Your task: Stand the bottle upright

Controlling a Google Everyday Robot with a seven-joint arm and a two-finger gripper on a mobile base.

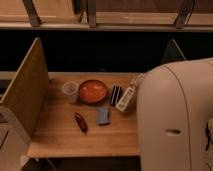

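Observation:
The bottle (126,98) is slim and whitish-cream. It is tilted up over the wooden table (60,135), angled from near left to far right, just right of the black ribbed block (115,95). Its far end meets the edge of my big white arm (175,115), which fills the right side of the view. My gripper is not in view; only the arm's casing shows.
An orange bowl (92,91) sits mid-table with a translucent plastic cup (70,90) to its left. A blue object (103,116) and a small red object (80,122) lie nearer the front. A wooden side panel (27,92) bounds the table's left.

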